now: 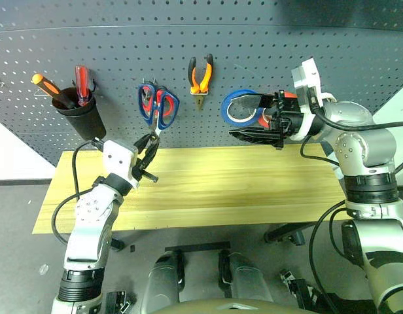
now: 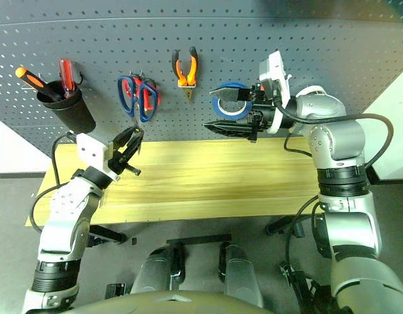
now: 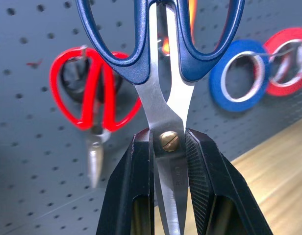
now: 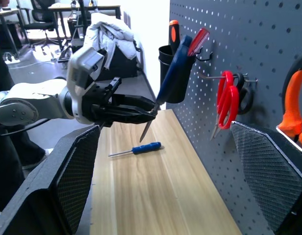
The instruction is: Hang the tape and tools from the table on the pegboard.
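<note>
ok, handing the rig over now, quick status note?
Left gripper: shut on the blue scissors at the pivot, handles raised toward the pegboard, not yet on a hook.
Right gripper: open, empty, near the blue tape.
Done: blue tape and pliers hang on the board.
Left: hang the scissors, then the blue screwdriver lying on the table.

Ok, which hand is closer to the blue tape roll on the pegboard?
Right. The right hand, open, sits right beside the blue tape hanging on the pegboard. The left hand is far off, gripping the blue-handled scissors.
</note>
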Available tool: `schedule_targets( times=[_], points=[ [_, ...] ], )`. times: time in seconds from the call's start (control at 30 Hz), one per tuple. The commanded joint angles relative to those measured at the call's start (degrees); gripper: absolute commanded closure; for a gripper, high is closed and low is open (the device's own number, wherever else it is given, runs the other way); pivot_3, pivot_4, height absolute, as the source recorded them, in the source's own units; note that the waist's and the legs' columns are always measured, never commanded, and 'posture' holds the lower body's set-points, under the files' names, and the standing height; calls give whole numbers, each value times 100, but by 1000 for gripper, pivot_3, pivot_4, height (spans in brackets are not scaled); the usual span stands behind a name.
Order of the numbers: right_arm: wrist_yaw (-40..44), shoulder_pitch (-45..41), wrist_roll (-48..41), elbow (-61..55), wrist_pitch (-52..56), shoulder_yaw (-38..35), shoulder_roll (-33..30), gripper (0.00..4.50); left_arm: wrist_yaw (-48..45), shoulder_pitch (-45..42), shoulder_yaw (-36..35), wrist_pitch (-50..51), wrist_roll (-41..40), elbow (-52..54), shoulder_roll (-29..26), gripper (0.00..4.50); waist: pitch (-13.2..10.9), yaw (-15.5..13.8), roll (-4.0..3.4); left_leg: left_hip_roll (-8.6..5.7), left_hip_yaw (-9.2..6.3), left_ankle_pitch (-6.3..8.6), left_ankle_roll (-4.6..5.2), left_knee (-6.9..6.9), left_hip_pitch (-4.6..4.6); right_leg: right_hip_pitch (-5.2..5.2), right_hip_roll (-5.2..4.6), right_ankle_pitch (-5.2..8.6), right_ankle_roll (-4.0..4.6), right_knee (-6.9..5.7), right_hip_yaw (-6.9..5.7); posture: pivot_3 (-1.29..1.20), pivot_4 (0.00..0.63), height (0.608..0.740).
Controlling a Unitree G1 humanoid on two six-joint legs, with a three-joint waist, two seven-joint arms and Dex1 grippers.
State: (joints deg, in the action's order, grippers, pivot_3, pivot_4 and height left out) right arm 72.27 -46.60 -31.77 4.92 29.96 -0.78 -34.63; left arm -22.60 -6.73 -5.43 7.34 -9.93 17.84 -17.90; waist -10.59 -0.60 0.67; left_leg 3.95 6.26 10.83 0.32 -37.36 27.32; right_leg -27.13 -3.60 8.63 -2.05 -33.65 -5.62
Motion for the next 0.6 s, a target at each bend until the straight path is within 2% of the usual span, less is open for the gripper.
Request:
schedule_targets(
  times=[0.03,0.23,0.47,0.6],
  points=[
    [-11,-83,16,-65,-123,-96,-84,0,125,-91,-52,-67,184,8,-112,3933,2,0,-1,0,0,0,0,-2,-1,0,0,1,-1,-3,1,-19,82,731],
    [-15,-45,132,-46,-192,-41,-99,0,254,-238,-37,239,283,-370,-219,3933,4,-4,-1,-1,-2,-1,1,-22,-3,-5,-2,8,-8,-44,3,-18,85,731],
    [-13,-70,280,64,-302,10,-80,0,574,-912,-201,730,-120,-960,227,3933,12,-16,-5,-1,-6,1,4,-51,-2,4,-3,8,-8,-56,2,-19,85,731],
    [-17,-64,346,76,-338,41,-90,0,457,-1266,-45,543,121,-1509,94,3933,18,-4,-9,-1,-7,0,6,-56,-2,5,-1,8,-9,-63,2,-23,87,731]
  ],
)
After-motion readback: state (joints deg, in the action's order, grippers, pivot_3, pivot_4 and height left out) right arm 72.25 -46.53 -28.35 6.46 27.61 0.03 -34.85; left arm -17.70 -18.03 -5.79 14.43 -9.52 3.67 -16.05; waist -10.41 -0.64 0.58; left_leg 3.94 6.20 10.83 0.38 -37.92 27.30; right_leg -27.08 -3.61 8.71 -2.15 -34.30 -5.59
